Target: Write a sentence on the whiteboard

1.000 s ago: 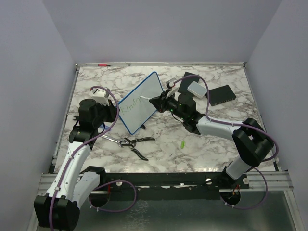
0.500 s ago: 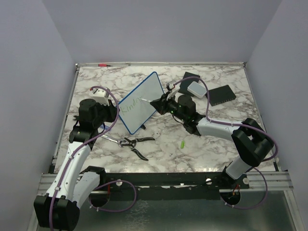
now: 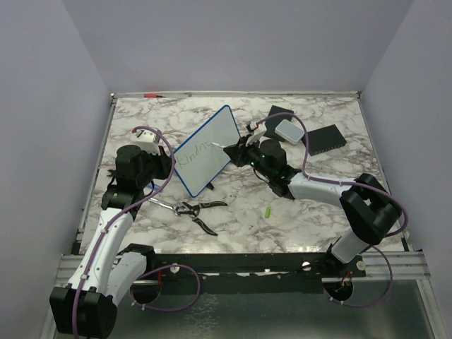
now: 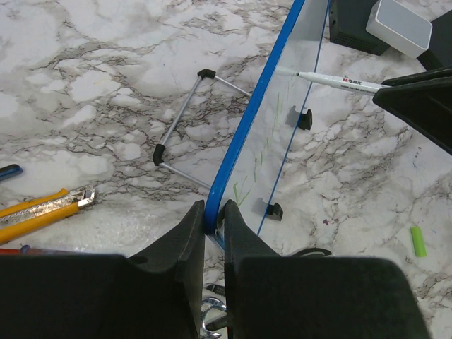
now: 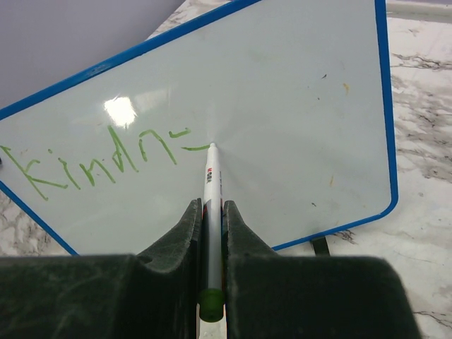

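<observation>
The whiteboard (image 3: pixel 208 150), white with a blue frame, stands tilted on its wire stand near the table's middle. My left gripper (image 4: pixel 213 212) is shut on its blue left edge. My right gripper (image 5: pixel 210 212) is shut on a white marker (image 5: pixel 210 205) with a green end cap. The marker's tip touches the board face (image 5: pixel 282 106). Green writing (image 5: pixel 92 162) reads "Kindn" with a fresh short stroke at the tip. In the top view the right gripper (image 3: pixel 236 150) is at the board's right side and the left gripper (image 3: pixel 169 164) at its left.
Pliers (image 3: pixel 198 210) lie in front of the board. A green cap (image 3: pixel 268 211) lies on the marble. Black pads (image 3: pixel 325 139) and a white box (image 3: pixel 288 130) sit at the back right. A yellow utility knife (image 4: pixel 39 212) lies at the left.
The right gripper with the marker has shifted a little to the right along the board, adding a short green stroke after "Kindn". The left arm and the board have not moved.
</observation>
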Tool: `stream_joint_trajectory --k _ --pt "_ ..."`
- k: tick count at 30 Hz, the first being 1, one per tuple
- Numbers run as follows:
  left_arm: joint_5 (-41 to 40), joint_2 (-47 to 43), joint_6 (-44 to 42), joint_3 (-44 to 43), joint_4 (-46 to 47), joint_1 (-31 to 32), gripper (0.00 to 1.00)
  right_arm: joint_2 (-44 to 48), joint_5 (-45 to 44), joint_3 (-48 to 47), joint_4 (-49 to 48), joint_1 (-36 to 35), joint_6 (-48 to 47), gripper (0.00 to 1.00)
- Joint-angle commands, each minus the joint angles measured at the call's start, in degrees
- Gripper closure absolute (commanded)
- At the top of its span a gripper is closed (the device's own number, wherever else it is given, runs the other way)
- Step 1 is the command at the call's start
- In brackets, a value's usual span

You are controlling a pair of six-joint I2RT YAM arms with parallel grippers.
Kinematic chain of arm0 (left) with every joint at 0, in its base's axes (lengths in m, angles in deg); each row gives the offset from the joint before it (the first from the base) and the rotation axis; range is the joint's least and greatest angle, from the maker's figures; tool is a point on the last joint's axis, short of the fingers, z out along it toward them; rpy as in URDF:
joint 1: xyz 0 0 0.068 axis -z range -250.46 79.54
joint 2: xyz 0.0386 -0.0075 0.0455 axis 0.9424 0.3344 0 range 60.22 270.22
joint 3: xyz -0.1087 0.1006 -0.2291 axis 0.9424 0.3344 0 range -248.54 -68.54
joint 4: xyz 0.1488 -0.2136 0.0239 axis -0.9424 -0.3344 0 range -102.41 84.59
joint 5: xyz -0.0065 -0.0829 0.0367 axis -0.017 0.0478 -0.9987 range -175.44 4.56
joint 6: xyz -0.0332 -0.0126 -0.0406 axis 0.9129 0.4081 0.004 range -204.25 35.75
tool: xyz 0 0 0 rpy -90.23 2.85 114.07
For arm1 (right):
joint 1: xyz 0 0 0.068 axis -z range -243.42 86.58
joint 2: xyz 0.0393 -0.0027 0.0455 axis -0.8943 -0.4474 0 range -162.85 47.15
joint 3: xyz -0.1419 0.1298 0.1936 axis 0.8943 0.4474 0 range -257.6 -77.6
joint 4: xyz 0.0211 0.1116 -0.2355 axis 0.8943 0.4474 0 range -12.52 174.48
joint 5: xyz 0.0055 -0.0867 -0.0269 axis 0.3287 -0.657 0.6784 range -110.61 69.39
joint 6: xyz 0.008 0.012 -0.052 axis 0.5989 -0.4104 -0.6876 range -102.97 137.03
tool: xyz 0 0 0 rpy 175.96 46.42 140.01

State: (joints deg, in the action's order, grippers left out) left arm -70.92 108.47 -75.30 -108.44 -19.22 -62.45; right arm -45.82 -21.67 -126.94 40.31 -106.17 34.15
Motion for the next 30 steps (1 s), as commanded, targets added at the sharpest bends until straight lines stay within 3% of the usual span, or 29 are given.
stream_joint_trajectory --k 1,16,30 --pt "-0.64 -0.88 -0.8 0.57 -0.52 0.24 0.97 -0.72 -3.39 -1.72 0.48 -0.2 0.43 0.99" --pt "-0.58 -0.88 -0.82 0.52 -0.52 0.22 0.97 4.53 1.98 1.64 -0.56 -0.71 -1.33 0.99" --pt "-0.64 -0.79 -0.73 0.46 -0.5 0.18 0.97 1.66 4.1 -1.55 0.04 -1.51 -2.37 0.99"
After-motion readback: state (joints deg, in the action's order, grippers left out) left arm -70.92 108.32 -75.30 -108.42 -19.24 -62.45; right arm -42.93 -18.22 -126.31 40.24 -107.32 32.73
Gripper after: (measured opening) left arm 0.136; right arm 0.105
